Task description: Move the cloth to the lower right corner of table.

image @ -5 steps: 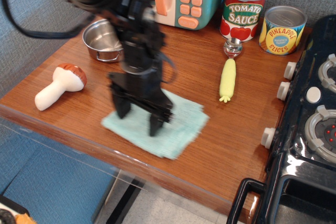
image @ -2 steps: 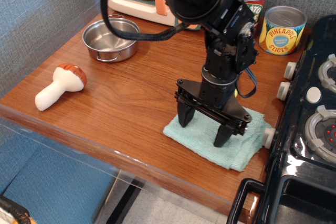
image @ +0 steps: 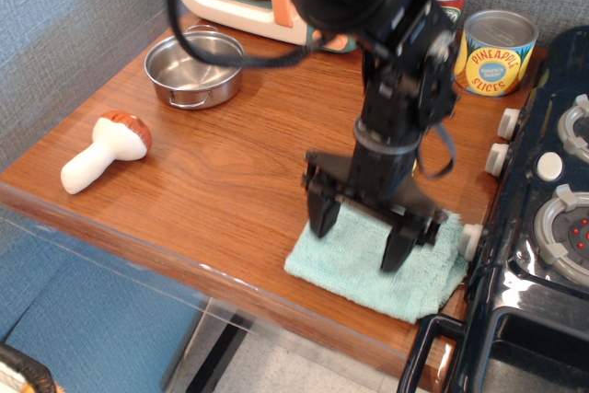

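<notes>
The desk (image: 230,172) is glossy wood-grain; the cloth (image: 368,264) is soft, matt terry. The pot (image: 193,68) is shiny bare metal. The claw (image: 361,234) looks like matt black plastic, though blurred.

Yellow can (image: 497,52): apparently "PINEAPPLE SLICES".

The claw (image: 361,235) hides part of the cloth (image: 368,269); its fingertips are blurred.
</notes>
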`<state>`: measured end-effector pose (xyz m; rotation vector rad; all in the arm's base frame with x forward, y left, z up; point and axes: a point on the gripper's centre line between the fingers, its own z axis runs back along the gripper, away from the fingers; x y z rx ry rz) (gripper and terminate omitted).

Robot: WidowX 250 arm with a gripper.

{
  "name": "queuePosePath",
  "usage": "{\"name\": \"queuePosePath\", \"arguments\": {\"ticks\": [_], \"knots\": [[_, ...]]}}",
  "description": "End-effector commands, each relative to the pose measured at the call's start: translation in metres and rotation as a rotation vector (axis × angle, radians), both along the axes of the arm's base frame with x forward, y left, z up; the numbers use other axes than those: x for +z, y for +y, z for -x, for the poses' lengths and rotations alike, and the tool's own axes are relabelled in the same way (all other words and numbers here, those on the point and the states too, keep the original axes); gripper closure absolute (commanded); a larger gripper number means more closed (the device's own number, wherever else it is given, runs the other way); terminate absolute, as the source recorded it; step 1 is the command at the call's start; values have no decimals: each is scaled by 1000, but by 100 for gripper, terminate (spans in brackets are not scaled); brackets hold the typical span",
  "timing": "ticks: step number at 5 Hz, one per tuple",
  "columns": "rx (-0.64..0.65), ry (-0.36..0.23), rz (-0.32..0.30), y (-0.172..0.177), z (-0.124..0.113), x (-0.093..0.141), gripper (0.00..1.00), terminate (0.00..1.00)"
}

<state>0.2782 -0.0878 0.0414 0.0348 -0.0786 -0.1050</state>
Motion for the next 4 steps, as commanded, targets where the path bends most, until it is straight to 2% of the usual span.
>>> {"name": "queuePosePath", "arguments": {"ticks": [1, 2, 3, 4], "knots": [[-25, -124, 78, -4, -8, 61, 0, 0], [1, -113, 52, 2, -7, 62, 0, 0], [1, -113, 52, 2, -7, 62, 0, 0], [1, -113, 52, 2, -7, 62, 0, 100]]}}
